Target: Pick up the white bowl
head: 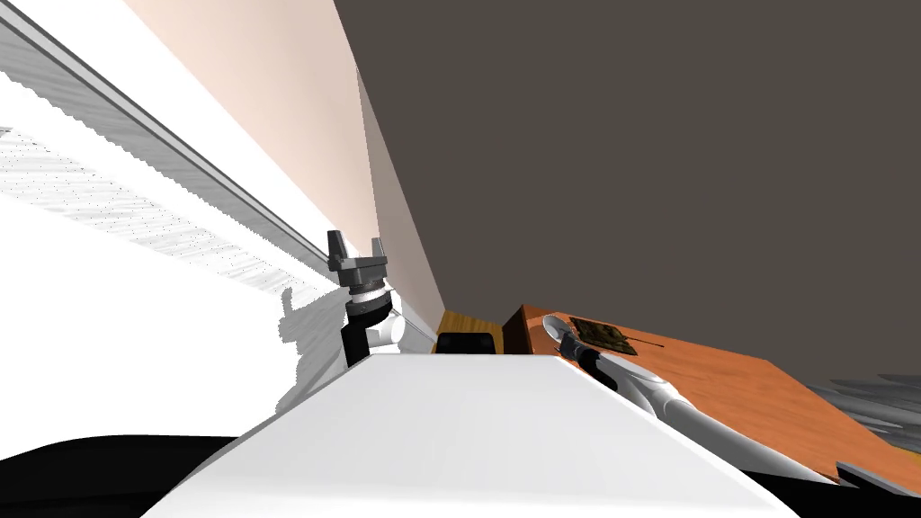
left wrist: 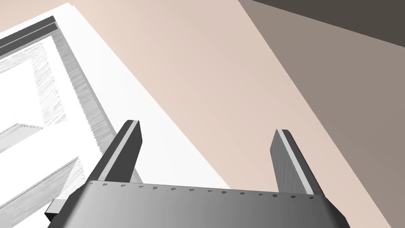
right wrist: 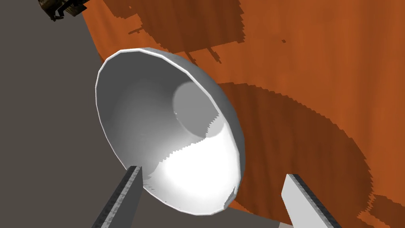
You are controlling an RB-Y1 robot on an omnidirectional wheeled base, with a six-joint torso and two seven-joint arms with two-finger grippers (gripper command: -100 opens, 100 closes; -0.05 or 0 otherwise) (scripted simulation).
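On the orange wood-grain tabletop (right wrist: 316, 59), toward four o'clock, a smooth round white bowl (right wrist: 158, 130) faced the splayed right claw (right wrist: 213, 173); the left claw (left wrist: 205, 132) gaped too.

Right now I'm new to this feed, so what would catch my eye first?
The white bowl, on the orange table near its edge, looms close before the right gripper, jaws open. The left gripper is raised beside the pink wall, jaws open too.
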